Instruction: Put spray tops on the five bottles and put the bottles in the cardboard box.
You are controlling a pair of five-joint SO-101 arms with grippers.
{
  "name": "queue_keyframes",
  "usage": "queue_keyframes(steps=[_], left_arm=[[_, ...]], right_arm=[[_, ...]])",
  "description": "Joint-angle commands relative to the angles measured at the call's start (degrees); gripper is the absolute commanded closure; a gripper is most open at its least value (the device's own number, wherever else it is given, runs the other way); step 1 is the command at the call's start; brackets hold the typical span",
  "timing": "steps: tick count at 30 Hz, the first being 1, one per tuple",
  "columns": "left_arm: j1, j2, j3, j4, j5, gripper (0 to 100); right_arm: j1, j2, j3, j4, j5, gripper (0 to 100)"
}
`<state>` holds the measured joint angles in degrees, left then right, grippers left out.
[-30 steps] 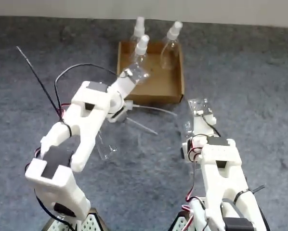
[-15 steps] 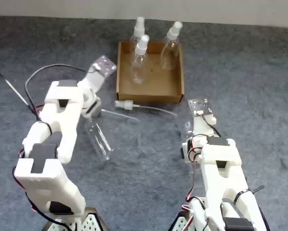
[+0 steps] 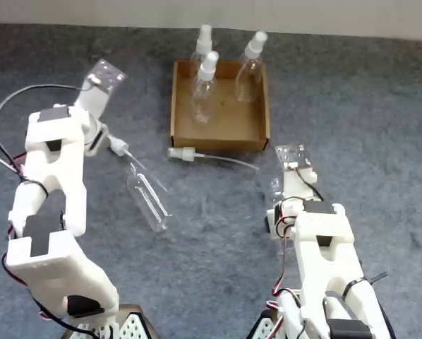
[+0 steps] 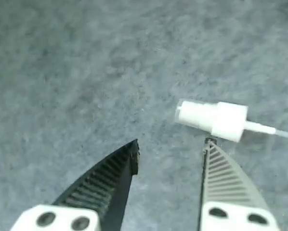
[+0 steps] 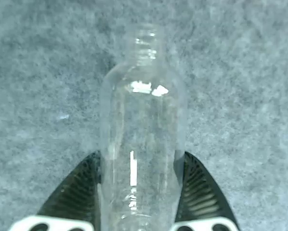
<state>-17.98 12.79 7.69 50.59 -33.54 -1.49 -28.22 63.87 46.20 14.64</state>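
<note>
My left gripper [image 4: 170, 149] is open just above the grey carpet, and a white spray top [image 4: 212, 119] lies just beyond one fingertip. From above, that spray top [image 3: 119, 147] pokes out beside the left arm [image 3: 56, 141]. My right gripper [image 5: 140, 161] is shut on a clear bottle [image 5: 141, 115] with no top, its open neck pointing away from the wrist; the high view has this bottle [image 3: 276, 191] beside the right arm. The cardboard box [image 3: 257, 134] holds three bottles with spray tops [image 3: 206, 85] [image 3: 248, 70]. One of them stands at the box's far edge.
Another loose spray top [image 3: 183, 154] with a long tube lies in front of the box. A clear uncapped bottle [image 3: 147, 198] lies on its side on the carpet between the arms. A black cable [image 3: 6, 127] loops to the left of the left arm.
The left arm has swung left from the box and now sits over the loose spray top. The right arm has kept still with its bottle.
</note>
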Motion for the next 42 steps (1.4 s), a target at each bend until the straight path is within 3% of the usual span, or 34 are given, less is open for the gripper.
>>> queue_keyframes(steps=[1, 7, 11, 17, 27, 33, 42], left_arm=[[0.66, -1.1, -6.73, 5.36, 12.4, 83], [3.21, 1.19, -13.41, 11.16, 45.1, 83], [4.7, 7.43, -13.49, 11.08, 56.26, 83], [4.97, 15.96, -15.6, 11.43, 61.19, 83], [4.79, 21.49, -22.64, 11.52, 61.1, 84], [4.7, 21.49, -29.23, 11.52, 61.1, 96], [4.7, 21.41, -43.91, 11.6, 60.75, 96]], right_arm=[[0.4, -0.31, 0.48, -0.84, 0.35, 99.5], [0.4, -0.31, 0.48, -0.84, 0.35, 99.5], [0.4, -0.31, 0.48, -0.84, 0.35, 99.5], [0.4, -0.31, 0.48, -0.84, 0.35, 99.5], [0.4, -0.31, 0.48, -0.84, 0.35, 99.5], [0.4, -0.31, 0.48, -0.84, 0.44, 99.5], [0.4, -0.31, 0.48, -0.84, 0.44, 99.5]])
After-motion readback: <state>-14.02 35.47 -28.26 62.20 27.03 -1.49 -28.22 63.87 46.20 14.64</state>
